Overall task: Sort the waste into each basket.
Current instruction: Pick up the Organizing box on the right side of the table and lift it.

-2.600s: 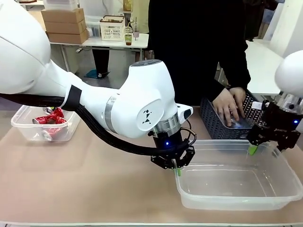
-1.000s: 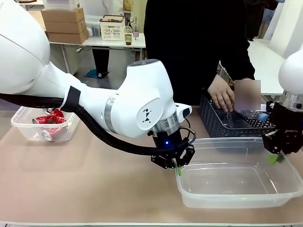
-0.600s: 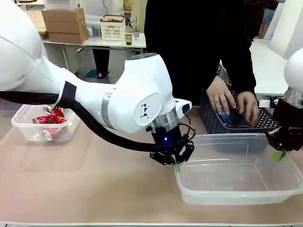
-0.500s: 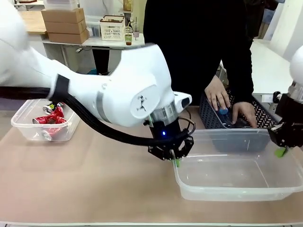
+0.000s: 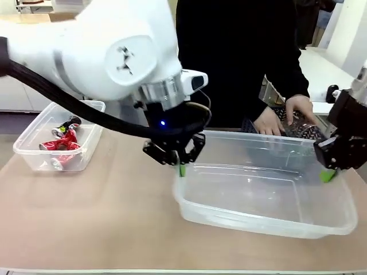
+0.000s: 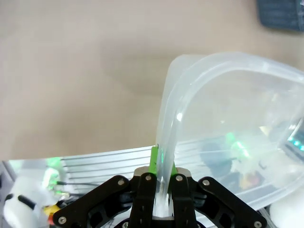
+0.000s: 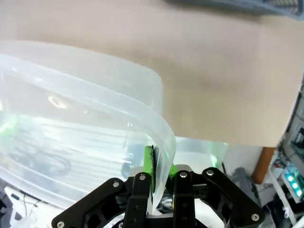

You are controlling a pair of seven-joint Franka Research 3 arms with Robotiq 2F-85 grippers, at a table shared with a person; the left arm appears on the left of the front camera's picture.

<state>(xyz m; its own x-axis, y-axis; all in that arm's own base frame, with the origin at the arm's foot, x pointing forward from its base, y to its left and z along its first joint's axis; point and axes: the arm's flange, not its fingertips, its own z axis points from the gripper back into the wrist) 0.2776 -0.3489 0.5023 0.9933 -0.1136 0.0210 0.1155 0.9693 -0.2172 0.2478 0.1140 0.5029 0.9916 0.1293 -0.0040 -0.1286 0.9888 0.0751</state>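
My left end effector (image 5: 181, 167) pinches the left rim of the large clear tub (image 5: 258, 220); my right end effector (image 5: 328, 174) pinches its right rim, near the worktop's (image 5: 86, 217) right edge

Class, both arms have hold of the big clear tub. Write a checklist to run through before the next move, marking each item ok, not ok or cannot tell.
1. Left gripper shut on the large clear tub, at its rim: ok.
2. Right gripper shut on the opposite rim: ok.
3. Large clear tub has nothing loose inside: ok, it looks empty.
4. Person's hands clear of the tub: cannot tell; they are just behind its far rim.
5. Small tub holding red cans stands apart from the large one: ok.
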